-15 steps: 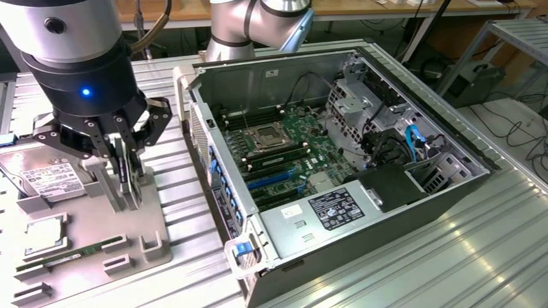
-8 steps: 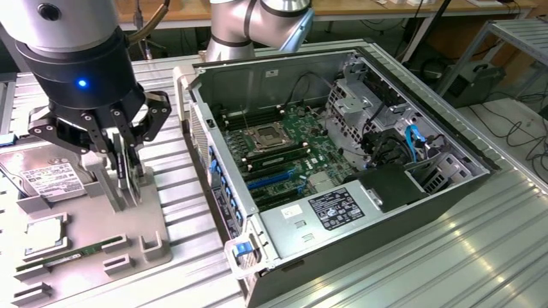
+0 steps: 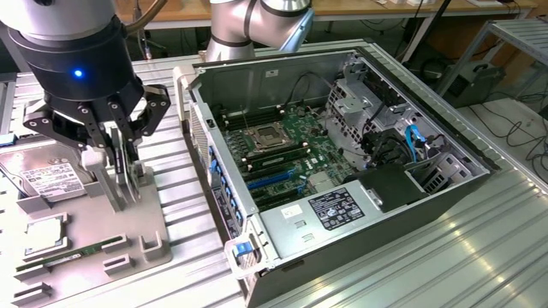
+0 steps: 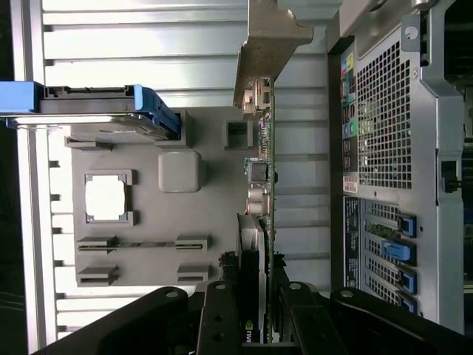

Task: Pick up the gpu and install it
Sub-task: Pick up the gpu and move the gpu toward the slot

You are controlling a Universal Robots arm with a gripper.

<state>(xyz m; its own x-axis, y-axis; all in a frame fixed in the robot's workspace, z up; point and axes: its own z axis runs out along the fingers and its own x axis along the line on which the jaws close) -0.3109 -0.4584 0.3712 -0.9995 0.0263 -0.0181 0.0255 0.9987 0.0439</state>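
The gripper (image 3: 120,149) clamps the gpu (image 4: 261,185) at the grey tray (image 3: 86,247) (nine o'clock of the case (image 3: 274,80), exterior view); not yet installed.

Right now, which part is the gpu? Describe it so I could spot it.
Find the open computer case, then the grey parts tray on the exterior view's left of it. The gpu is the thin black card standing on edge there, clamped by the gripper; the hard drive and green memory stick stand on edge too.
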